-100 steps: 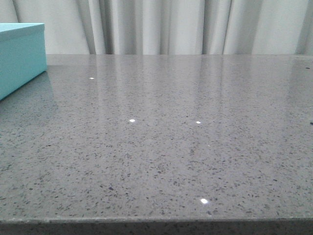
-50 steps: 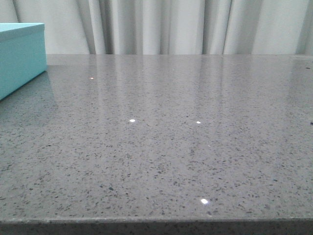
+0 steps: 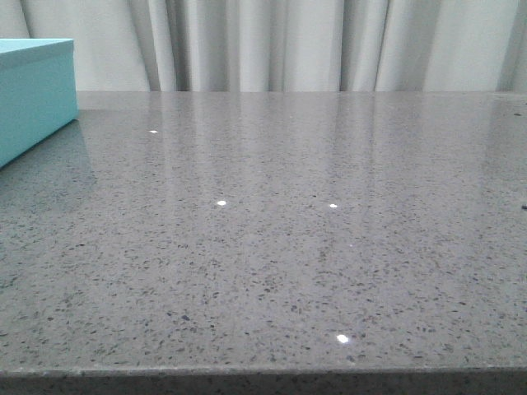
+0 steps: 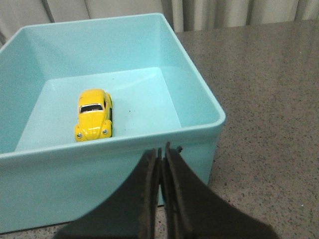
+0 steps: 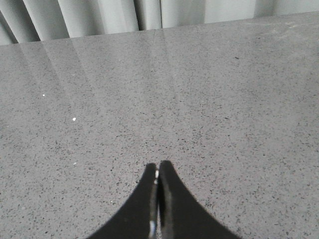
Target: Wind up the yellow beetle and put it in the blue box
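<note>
The yellow beetle (image 4: 93,115) stands on its wheels on the floor of the blue box (image 4: 199,99), near the box's near wall in the left wrist view. My left gripper (image 4: 160,152) is shut and empty, outside the box just in front of its near wall. The blue box also shows at the far left of the front view (image 3: 33,95); the beetle is hidden there. My right gripper (image 5: 158,167) is shut and empty above bare table. Neither gripper shows in the front view.
The grey speckled table (image 3: 288,230) runs from the front edge to a pale curtain (image 3: 288,41) at the back. The table (image 4: 269,99) lies beside the box in the left wrist view.
</note>
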You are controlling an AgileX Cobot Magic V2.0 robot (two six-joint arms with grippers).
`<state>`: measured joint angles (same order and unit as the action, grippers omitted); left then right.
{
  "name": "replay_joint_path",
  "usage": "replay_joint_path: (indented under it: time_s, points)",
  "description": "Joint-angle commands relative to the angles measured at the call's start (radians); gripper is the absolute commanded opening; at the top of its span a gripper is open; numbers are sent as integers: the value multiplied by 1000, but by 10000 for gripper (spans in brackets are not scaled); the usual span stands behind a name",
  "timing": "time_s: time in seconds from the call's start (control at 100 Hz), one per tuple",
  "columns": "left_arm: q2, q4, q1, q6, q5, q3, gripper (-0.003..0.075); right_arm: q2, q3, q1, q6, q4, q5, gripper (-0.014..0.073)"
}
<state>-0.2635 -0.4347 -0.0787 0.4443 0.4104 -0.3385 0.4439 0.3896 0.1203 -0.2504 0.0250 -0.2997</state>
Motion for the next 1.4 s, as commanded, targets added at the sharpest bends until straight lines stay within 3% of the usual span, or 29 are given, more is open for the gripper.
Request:
replay_joint_path:
  time_s: [0.0, 0.18, 0.34, 0.52, 0.62, 0.68, 0.79, 1.39]
  points:
    - [15, -9, 9, -4, -106, -3, -19, 1, 29, -1, 7, 13, 81, -115]
    - [92, 68, 16, -126, -283, 94, -19, 1, 29, -1, 7, 13, 81, -115]
    - [158, 283, 52, -328, -451, 182, -18, 1, 29, -1, 7, 13, 81, -115]
    - [209, 330, 77, -342, -592, 304, -18, 1, 29, -1, 7, 13, 81, -115]
    - [266, 331, 77, -342, -592, 363, -18, 1, 29, -1, 7, 13, 81, -115]
    - [304, 331, 77, -344, -489, 359, -18, 1, 29, -1, 7, 13, 81, -115]
    - [302, 331, 77, -346, -449, 361, -18, 1, 29, -1, 7, 13, 79, -115]
    - [302, 329, 77, -346, -438, 361, -18, 1, 29, -1, 7, 13, 78, -115]
